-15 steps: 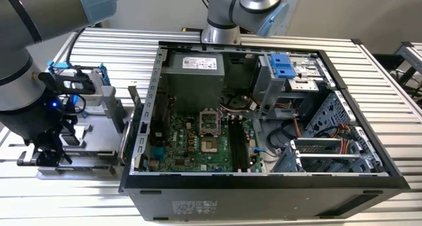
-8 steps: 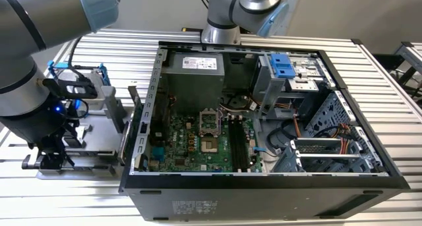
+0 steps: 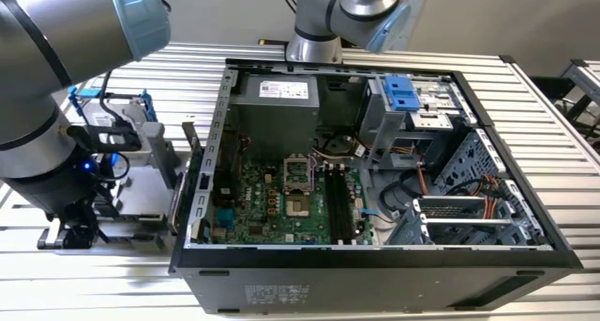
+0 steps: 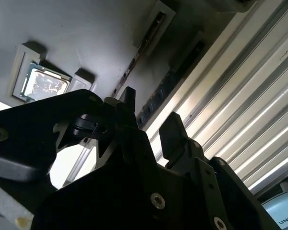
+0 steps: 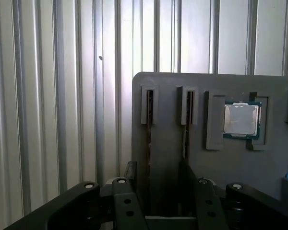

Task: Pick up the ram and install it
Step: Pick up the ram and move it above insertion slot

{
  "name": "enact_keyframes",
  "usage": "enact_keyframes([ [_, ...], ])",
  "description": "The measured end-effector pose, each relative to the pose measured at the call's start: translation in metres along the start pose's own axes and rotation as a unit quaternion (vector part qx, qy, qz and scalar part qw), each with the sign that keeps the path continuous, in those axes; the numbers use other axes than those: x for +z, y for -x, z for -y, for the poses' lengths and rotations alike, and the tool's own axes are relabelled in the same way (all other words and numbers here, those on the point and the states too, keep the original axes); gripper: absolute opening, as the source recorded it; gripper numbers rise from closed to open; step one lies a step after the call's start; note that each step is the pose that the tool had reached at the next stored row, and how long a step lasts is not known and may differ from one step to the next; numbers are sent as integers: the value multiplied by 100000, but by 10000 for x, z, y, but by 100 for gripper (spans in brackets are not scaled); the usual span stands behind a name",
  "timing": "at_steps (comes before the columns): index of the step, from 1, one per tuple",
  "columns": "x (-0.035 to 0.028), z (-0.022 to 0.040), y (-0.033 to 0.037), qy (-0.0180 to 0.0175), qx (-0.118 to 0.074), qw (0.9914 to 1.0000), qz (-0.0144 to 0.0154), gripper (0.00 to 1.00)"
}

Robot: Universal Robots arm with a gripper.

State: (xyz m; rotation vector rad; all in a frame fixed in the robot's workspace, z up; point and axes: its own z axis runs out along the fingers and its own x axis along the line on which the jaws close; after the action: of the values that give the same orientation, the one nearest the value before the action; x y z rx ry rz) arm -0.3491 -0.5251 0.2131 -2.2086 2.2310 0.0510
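Two narrow slots [image 5: 148, 105] are running along the grey holder [image 5: 173, 143], and a recess beside them is carrying a processor chip [image 5: 239, 120]. The ram [image 4: 174, 80] is standing on edge in the slot nearest the holder's rim, next to the ribbed table [image 5: 48, 96]. The gripper [image 5: 163, 176] is hanging over both slots, released, its fingers [image 4: 172, 127] spread and grasping nothing. At the exterior view's left, the arm [image 3: 47, 89] is angling downward beside the open computer case [image 3: 375, 261].
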Motion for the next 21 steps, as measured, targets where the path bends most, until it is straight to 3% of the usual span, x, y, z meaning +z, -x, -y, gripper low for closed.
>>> enact_keyframes([
  [10,173,4,-24,4,-50,100000,-2,100],
  [21,184,5,-29,-5,-52,100000,13,100],
])
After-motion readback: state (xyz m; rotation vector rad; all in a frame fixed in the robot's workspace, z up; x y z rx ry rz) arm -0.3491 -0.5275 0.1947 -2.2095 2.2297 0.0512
